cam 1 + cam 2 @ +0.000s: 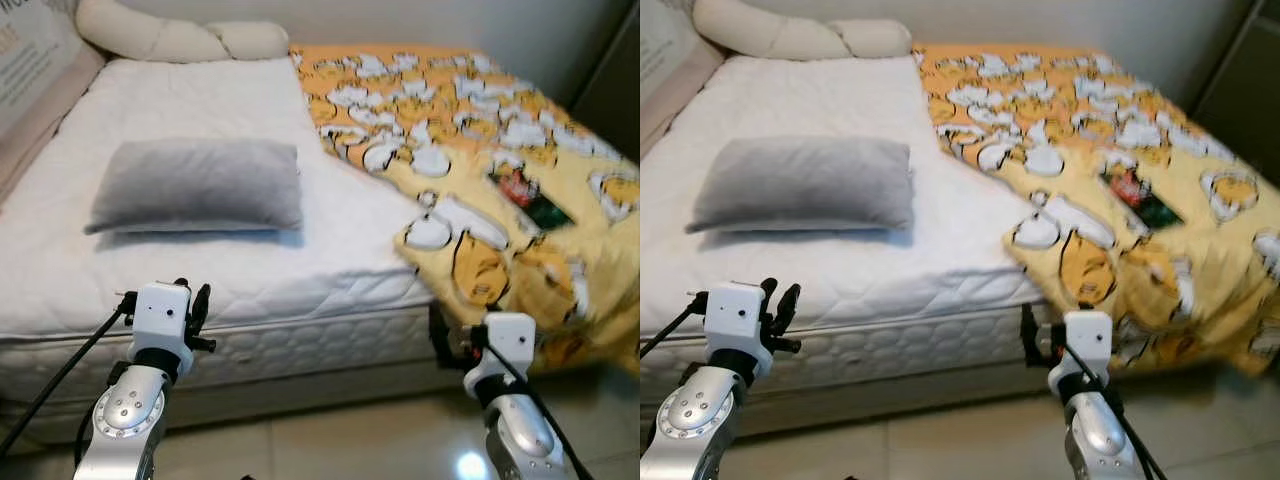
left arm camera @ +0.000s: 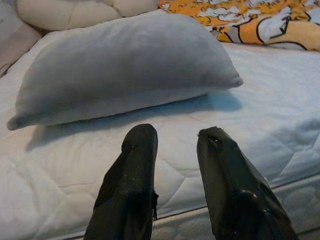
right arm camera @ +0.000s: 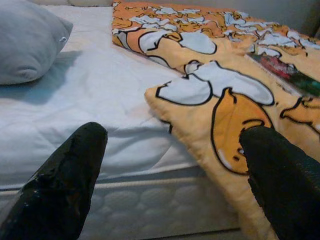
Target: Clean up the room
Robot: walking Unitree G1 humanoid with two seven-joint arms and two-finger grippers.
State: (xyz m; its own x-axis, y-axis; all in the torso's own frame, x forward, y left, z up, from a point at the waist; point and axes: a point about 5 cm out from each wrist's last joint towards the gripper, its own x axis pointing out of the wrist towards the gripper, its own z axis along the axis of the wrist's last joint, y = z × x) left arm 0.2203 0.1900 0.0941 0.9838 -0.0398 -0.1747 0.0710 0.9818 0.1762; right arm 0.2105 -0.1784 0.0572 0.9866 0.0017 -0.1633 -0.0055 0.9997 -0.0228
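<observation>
Right gripper (image 3: 172, 170) gapes wide before the blanket (image 1: 480, 150) corner; left gripper (image 2: 175, 175) sits part-open near the pillow (image 1: 200, 185). Advice: pinch the corner edge deeply, then pull flat.

Both arms raised, jaws seemingly parted.

floor (image 1: 330, 435): pale glossy tiles | wall (image 1: 420, 20): plain, behind bed | dark panel (image 1: 615, 80): far right

Silver arms, white boxy wrist housings, black cables, screwed round joint discs, black textured jaws
</observation>
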